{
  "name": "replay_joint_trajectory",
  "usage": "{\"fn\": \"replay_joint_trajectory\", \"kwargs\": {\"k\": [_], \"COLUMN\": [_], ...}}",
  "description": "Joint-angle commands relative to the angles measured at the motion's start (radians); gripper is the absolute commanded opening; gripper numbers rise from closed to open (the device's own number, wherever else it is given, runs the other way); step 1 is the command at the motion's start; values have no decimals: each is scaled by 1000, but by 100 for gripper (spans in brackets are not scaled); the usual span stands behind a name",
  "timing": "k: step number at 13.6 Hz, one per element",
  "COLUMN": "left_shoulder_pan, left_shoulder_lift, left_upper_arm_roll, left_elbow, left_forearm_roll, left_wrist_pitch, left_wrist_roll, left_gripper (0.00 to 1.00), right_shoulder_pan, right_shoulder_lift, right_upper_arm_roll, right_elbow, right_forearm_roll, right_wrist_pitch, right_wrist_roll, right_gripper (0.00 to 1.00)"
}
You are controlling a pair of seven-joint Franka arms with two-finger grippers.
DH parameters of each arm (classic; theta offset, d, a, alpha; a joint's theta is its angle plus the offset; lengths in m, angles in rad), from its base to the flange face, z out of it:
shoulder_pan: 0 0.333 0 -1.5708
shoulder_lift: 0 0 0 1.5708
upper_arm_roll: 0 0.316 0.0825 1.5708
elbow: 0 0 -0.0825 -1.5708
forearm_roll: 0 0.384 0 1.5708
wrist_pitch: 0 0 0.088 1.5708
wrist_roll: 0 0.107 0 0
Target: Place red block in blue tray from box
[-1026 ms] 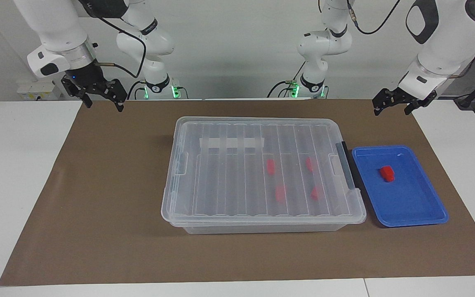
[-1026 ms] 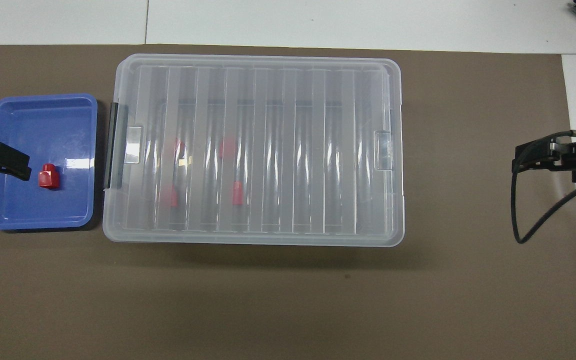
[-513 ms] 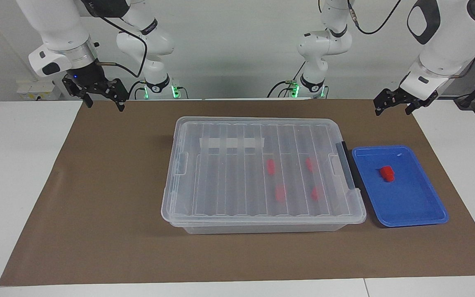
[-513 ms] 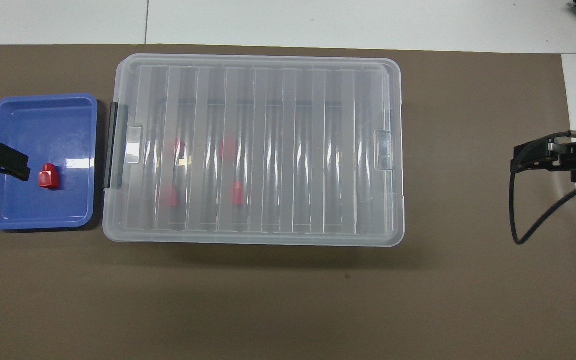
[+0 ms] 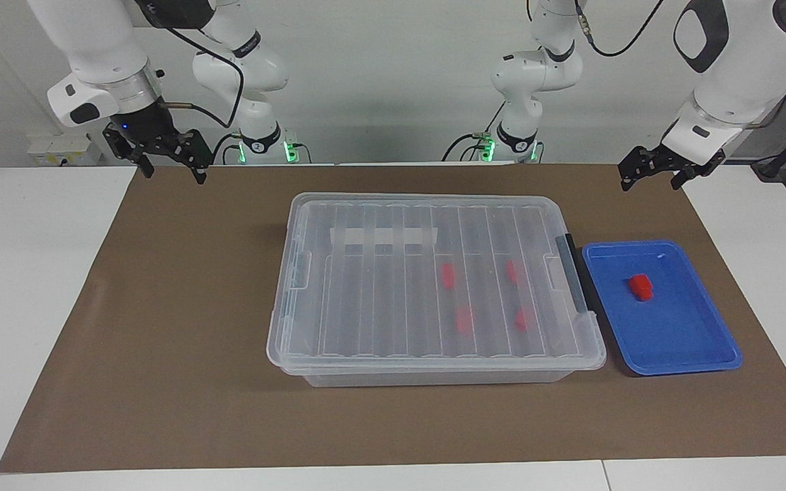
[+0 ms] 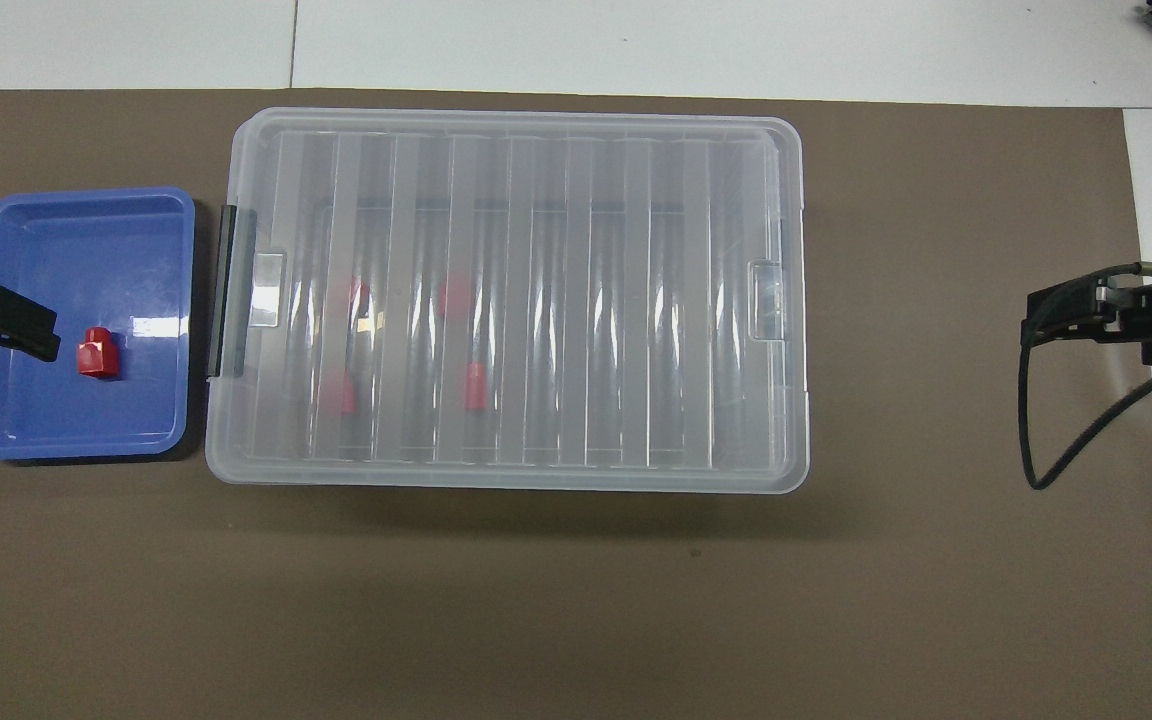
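Red block (image 5: pixel 640 287) lying in the tray (image 5: pixel 690 341), below and clear of the left gripper (image 5: pixel 650 176), whose fingers spread open, empty, above the mat's (image 5: pixel 161 307) edge. Box (image 5: pixel 427 286) lidded beside the tray, four more blocks (image 5: pixel 447 274) inside. Right gripper (image 5: pixel 171 164) parted, empty, raised over the mat's edge.

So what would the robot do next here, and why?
Probably nothing but wait: one red block already lies in the blue tray, the box has its lid on over four more blocks, and both the left gripper and right gripper hang raised, empty, at the mat's ends.
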Motion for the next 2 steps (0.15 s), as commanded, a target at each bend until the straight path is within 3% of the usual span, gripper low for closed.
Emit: {"fn": "replay_joint_trajectory", "kwargs": {"k": [1,2], "left_shoulder_pan": [4,4], "left_shoulder_lift": [-29,-29], "left_upper_arm_roll": [-3,-3], "left_elbow": [-37,-37], "left_forearm_roll": [17,17], "left_wrist_pitch": [21,23], "left_wrist_roll": [-9,-9], "left_gripper": [100,100], "right_shoulder_pan": [-1,-1], "right_shoulder_lift": [-24,-25], "right_upper_arm_roll": [6,6], "right_elbow": [-29,-29], "right_forearm_roll": [-16,-16], "right_wrist_pitch": [14,14], "right_wrist_roll": [13,13], "right_gripper": [100,100]}}
